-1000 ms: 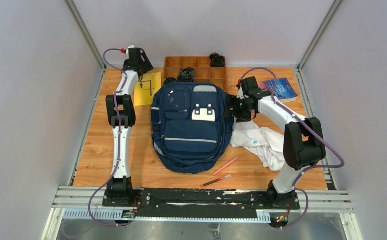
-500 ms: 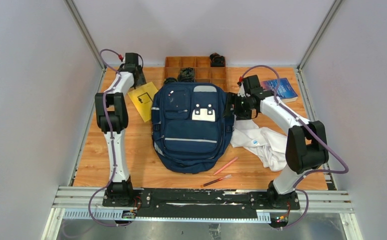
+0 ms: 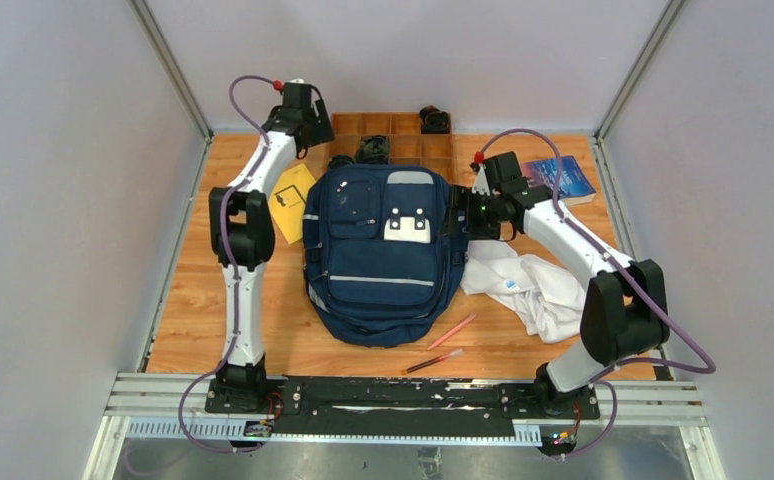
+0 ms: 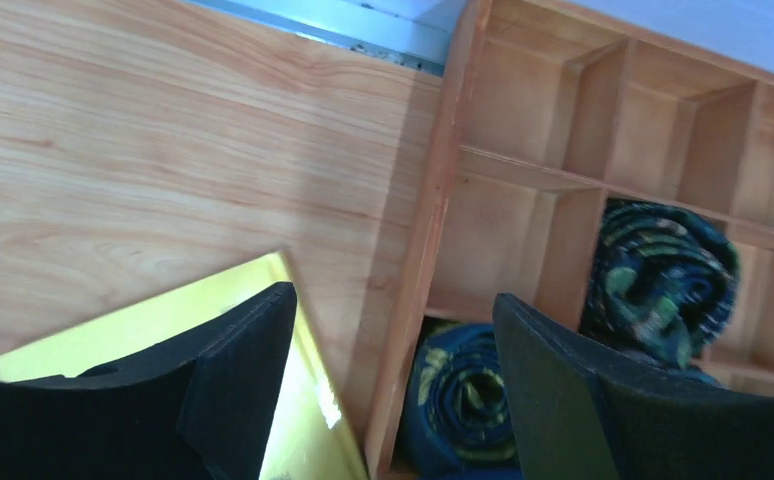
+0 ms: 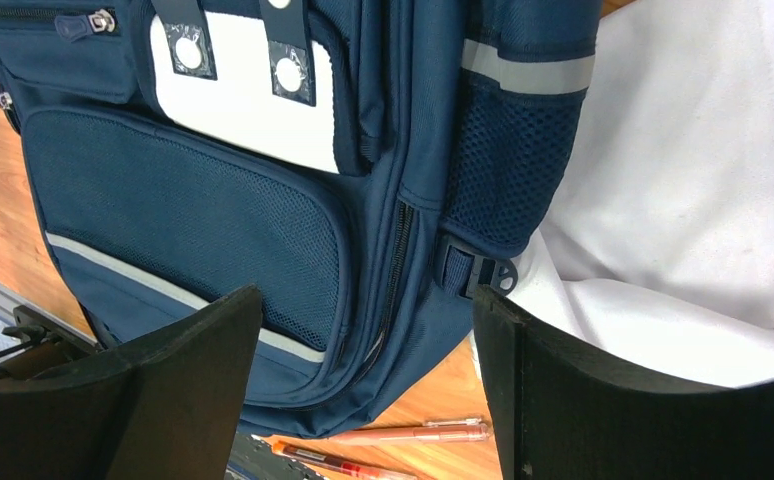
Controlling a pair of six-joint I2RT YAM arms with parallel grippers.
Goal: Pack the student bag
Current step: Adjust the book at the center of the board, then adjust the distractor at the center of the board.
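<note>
Left gripper (image 4: 391, 300): its black fingers are standing spread wide, pinching nothing.
Under the left gripper: the side wall of a compartmented wooden tray (image 4: 433, 200) is running between the fingers; a flat yellow booklet (image 4: 308, 430) is lying beneath the left finger.
Beside its right finger: two rolled dark patterned cloths (image 4: 663, 280) are sitting in tray compartments.
Right gripper (image 5: 365, 295): its fingers are gaping wide too, gripping nothing.
Under the right gripper: the large navy blue fabric student bag (image 5: 213, 200) is lying flat, front patch up, its side zipper showing between the fingers.
Student bag from above (image 3: 378, 255): it is lying just left of the right gripper (image 3: 460, 215) and nearer the bases than the left gripper (image 3: 308, 115).
By the right finger: a crumpled white cloth garment (image 5: 683, 150) is touching the bag's mesh side pocket.
Past the fingertips: two reddish pens (image 5: 413, 432) are lying on the wood-grain table (image 3: 193, 300).
</note>
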